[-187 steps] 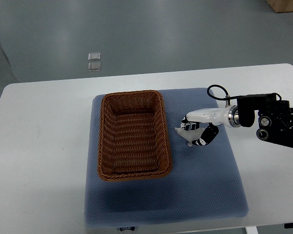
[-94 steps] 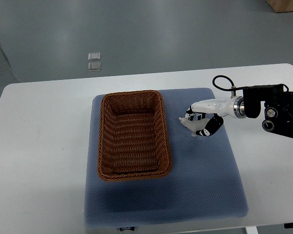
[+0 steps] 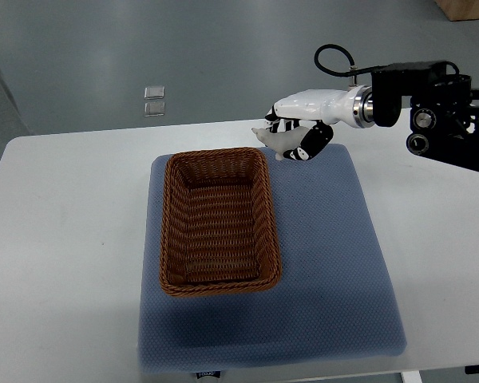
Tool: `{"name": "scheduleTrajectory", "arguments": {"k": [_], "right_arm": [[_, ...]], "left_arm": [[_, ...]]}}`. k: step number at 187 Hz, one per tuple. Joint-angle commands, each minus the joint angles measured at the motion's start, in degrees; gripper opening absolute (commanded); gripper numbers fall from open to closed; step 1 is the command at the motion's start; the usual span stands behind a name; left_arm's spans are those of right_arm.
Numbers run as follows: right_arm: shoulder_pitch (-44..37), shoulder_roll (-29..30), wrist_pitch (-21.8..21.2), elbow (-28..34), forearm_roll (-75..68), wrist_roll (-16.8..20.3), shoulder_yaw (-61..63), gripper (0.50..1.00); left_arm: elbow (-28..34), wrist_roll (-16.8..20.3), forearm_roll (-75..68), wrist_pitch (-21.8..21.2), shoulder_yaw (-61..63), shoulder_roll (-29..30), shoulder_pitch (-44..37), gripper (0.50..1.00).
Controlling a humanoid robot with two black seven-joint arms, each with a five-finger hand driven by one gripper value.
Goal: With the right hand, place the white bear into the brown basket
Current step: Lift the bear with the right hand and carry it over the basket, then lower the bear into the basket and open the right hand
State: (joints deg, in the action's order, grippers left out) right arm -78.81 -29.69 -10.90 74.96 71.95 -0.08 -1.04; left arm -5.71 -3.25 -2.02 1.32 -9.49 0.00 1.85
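Gripping the white bear (image 3: 278, 140) in curled fingers, the right hand (image 3: 297, 136) holds it raised beside the basket (image 3: 216, 219)'s far right corner, pickup done, drop remaining.

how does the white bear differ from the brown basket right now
The small white toy bear is pale and smooth; the brown woven wicker basket is dark and ribbed. The bear is far smaller than the basket. The bear is held in the right hand, lifted beyond the basket's far right corner; the basket rests empty on the blue mat.
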Motion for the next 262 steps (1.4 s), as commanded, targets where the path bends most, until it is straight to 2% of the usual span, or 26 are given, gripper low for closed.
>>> {"name": "scheduleTrajectory", "arguments": {"k": [1,34,112,157,227,232,250,262], "right_arm": [[-0.64,4.64,-0.7,-0.87,0.2,0.0,-0.46,0.5],[-0.73,11.85,-1.49,-5.0,0.12,0.0,-0.98,0.5],[3.4,21.34,-1.67,-12.12,0.56,-0.09,-3.88,0.5],[5.51,23.28,-1.67,-15.11,1.08,-0.09,-4.59,0.5],[5.6,23.45,-1.41,-15.72,1.61,0.0,-5.99,0.5],[5.51,23.37,-1.23,-15.72,1.52,-0.09,-5.99,0.553],[5.43,23.37,-1.23,-15.81,1.43,-0.18,-5.99,0.619],[5.43,23.37,-1.14,-15.72,1.26,-0.27,-5.99,0.721]], "left_arm": [[0.0,0.0,0.0,0.0,0.0,0.0,0.0,1.0],[0.0,0.0,0.0,0.0,0.0,0.0,0.0,1.0],[0.0,0.0,0.0,0.0,0.0,0.0,0.0,1.0],[0.0,0.0,0.0,0.0,0.0,0.0,0.0,1.0],[0.0,0.0,0.0,0.0,0.0,0.0,0.0,1.0],[0.0,0.0,0.0,0.0,0.0,0.0,0.0,1.0],[0.0,0.0,0.0,0.0,0.0,0.0,0.0,1.0],[0.0,0.0,0.0,0.0,0.0,0.0,0.0,1.0]]}}
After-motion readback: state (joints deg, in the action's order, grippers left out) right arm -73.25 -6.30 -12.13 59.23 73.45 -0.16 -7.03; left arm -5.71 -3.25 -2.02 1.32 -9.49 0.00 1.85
